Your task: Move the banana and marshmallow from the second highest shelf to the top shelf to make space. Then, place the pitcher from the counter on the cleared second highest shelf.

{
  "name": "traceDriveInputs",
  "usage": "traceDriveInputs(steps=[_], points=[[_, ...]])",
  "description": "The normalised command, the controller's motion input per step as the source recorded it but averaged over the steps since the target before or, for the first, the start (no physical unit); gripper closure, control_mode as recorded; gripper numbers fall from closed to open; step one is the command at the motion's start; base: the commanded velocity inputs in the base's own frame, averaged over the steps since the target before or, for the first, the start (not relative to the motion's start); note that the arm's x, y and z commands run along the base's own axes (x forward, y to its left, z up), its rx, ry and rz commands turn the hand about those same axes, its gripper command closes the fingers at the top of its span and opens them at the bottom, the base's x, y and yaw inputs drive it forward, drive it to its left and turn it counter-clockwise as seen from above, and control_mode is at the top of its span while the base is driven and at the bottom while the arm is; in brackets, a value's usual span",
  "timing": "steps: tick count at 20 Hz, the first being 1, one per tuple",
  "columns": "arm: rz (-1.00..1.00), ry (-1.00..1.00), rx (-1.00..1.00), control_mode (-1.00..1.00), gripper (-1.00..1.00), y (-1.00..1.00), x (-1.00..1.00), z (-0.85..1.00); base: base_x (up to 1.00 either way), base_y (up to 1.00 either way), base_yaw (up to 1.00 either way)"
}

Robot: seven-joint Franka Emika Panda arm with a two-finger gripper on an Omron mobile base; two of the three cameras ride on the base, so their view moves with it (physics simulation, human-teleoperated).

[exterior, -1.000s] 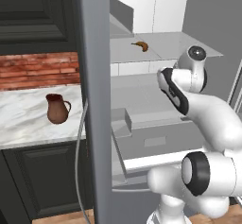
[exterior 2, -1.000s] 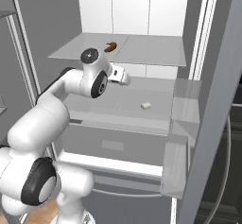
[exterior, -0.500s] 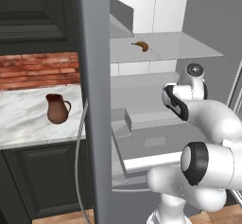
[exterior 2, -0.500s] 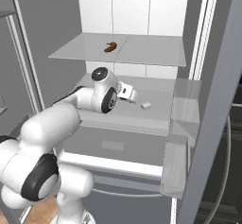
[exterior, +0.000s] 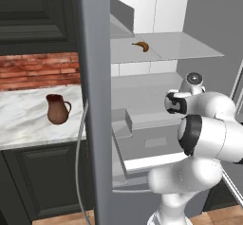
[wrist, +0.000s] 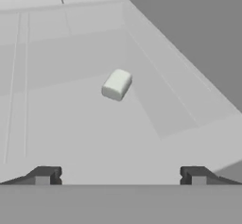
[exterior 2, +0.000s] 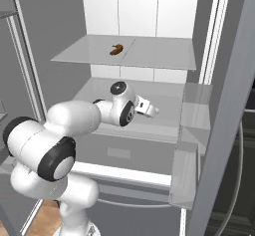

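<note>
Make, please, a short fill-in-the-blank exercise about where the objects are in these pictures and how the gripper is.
1. The banana lies on the ______ shelf.
2. The pitcher stands on the marble ______.
3. The gripper has its jaws ______ and holds nothing.
4. The small white block ahead of the fingertips is the ______.

Missing words: top; counter; open; marshmallow

Top shelf (exterior 2: 164, 56) w/ banana (exterior 2: 116, 49); second highest shelf (wrist: 71, 124) w/ marshmallow (wrist: 116, 84); counter (exterior: 23, 119) w/ pitcher (exterior: 57, 109).
</note>
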Motion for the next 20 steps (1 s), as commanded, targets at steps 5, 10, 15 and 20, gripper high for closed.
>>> traceDriveInputs(steps=[5,10,15,20], points=[[0.00,0.02,0.06,-1.00,-1.00,-0.18,0.31,-0.03,0.00,0.00,0.00],[0.00,0.00,0.05,-1.00,-1.00,-0.16,0.35,-0.18,0.00,0.00,0.00],[0.00,0.00,0.05,-1.00,-1.00,-0.10,0.51,-0.21,0.00,0.00,0.00],[0.00,0.00,0.05,-1.00,-1.00,-0.15,0.48,-0.23,0.00,0.00,0.00]])
